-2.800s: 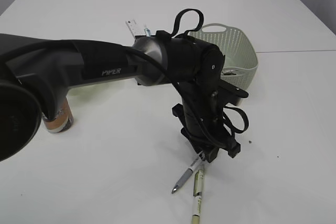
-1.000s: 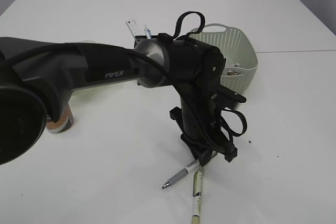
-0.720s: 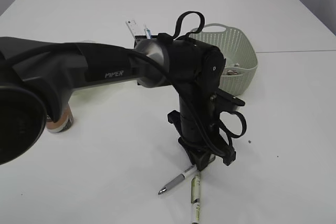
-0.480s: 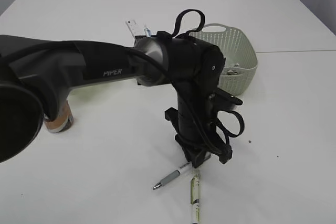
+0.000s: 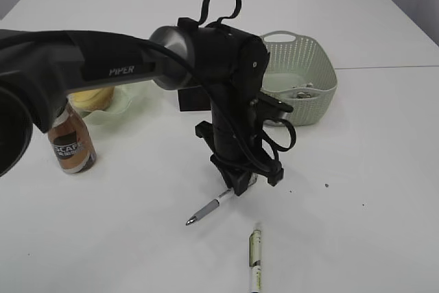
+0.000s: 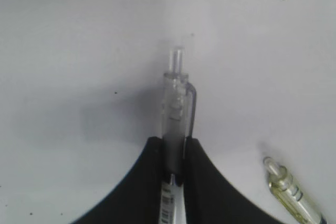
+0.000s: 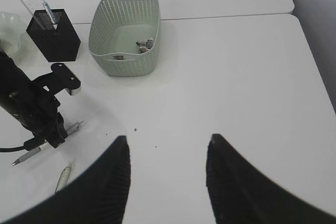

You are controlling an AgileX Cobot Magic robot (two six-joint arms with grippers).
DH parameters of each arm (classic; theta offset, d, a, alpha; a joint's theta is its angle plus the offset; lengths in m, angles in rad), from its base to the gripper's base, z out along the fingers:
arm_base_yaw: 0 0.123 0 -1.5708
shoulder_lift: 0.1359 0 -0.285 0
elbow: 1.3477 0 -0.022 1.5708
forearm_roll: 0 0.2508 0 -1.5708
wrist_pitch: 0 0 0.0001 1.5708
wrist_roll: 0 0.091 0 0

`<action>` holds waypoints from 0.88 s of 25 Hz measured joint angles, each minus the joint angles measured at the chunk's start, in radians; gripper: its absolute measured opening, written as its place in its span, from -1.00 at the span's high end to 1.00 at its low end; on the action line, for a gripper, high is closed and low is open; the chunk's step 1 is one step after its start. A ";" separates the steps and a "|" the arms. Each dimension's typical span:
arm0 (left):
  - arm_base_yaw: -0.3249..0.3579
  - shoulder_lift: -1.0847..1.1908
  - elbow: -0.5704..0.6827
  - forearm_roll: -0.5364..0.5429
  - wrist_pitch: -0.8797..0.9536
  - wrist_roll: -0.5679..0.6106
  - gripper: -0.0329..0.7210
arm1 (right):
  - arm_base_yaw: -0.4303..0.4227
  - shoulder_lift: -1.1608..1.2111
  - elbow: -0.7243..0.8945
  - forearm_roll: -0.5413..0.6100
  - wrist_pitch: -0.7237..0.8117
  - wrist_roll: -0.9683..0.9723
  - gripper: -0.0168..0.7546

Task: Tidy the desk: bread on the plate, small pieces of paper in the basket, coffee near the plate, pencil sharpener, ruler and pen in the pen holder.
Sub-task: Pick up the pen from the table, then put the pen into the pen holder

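Note:
My left gripper (image 5: 240,184) is shut on a clear-and-silver pen (image 5: 207,209) and holds it above the table, tip pointing down-left; the left wrist view shows the jaws (image 6: 174,148) clamped on its barrel (image 6: 175,106). A second, yellowish pen (image 5: 255,262) lies on the table in front, also seen in the left wrist view (image 6: 291,195). The black mesh pen holder (image 7: 52,35) with the ruler (image 7: 27,2) stands at the back. The green basket (image 5: 315,77) holds paper scraps (image 7: 144,44). The coffee bottle (image 5: 68,143) stands beside the plate (image 5: 120,106) with bread (image 5: 92,97). My right gripper (image 7: 167,148) is open, empty, above bare table.
My left arm (image 5: 123,66) stretches across from the left and hides most of the pen holder in the exterior view. A table seam (image 5: 384,68) runs behind the basket. Small dark specks (image 5: 326,185) lie on the white tabletop.
My left gripper closed on the silver pen and lifted it up and to the left, away from the yellowish pen, which stays on the table. The coffee bottle is now uncovered.

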 joint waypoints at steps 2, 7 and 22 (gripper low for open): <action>0.002 -0.019 0.002 0.002 -0.014 -0.004 0.77 | 0.000 0.000 0.000 0.000 0.000 0.000 0.05; 0.019 -0.076 0.002 0.031 -0.083 -0.031 0.77 | 0.000 0.000 0.000 -0.002 0.000 0.000 0.05; 0.101 -0.228 0.147 0.085 -0.434 -0.078 0.77 | 0.000 0.000 0.000 -0.002 0.000 0.000 0.05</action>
